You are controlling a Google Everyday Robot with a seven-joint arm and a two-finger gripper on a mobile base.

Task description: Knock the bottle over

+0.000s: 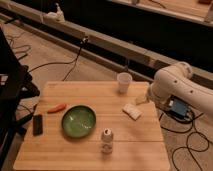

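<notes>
The wooden table (55,150) filled the middle of the view, and the bottle (107,140) stood upright near its near edge, a little right of centre. It was a short clear thing with a pale cap and a light label. Just to its left and slightly farther back sat the green bowl (78,121), close to the bottle but not touching it. An orange carrot-like piece (57,107) lay beyond the bowl's left rim, and a flat black object (37,124), perhaps a phone, rested at the table's left edge. A white translucent cup (124,82) stood upright at the far edge, right of centre, and a small white folded pad (132,111) lay on the wood between the cup and the bottle, nearer the right side. The white robot arm (175,85) reached in from the right, its bulky joints hanging over the floor beside the table's far right corner. The gripper (142,98) hung at that corner, just right of the cup and just beyond the pad, well apart from the bottle — whether it was open or closed could not be told. A blue box (177,107) showed under the arm, and black cables (55,64) trailed over the floor on both sides of the table.
</notes>
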